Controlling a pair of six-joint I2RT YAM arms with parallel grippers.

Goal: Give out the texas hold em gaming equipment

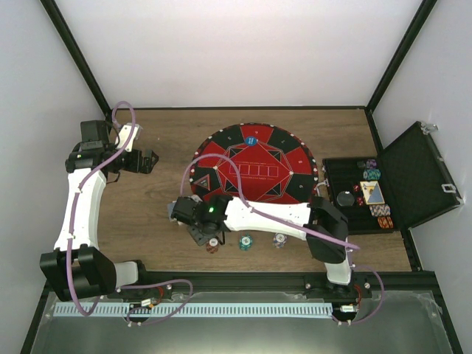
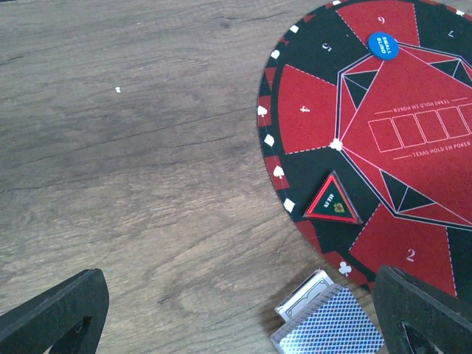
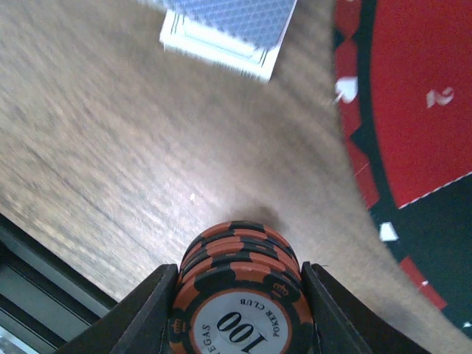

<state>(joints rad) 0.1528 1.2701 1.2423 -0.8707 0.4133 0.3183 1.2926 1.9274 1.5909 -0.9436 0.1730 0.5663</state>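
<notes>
Over the wooden counter [image 1: 140, 214], right end effector [image 3: 237, 295] pinched a stiff, likely slippery chip stack [image 3: 236, 251] rim-wise; left end effector [image 2: 236, 317] gaped.

Three chip stacks [image 1: 245, 241] (case [image 1: 420, 173] aside), one blue button [image 1: 251, 139]

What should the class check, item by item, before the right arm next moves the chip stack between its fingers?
1. Right gripper shut on orange chip stack: ok.
2. Stack lifted off the table: ok.
3. Card deck apart from the stack: ok.
4. Left gripper open, holding nothing: ok.
5. Green chip stack and grey chip stack standing apart on the table: ok.
</notes>
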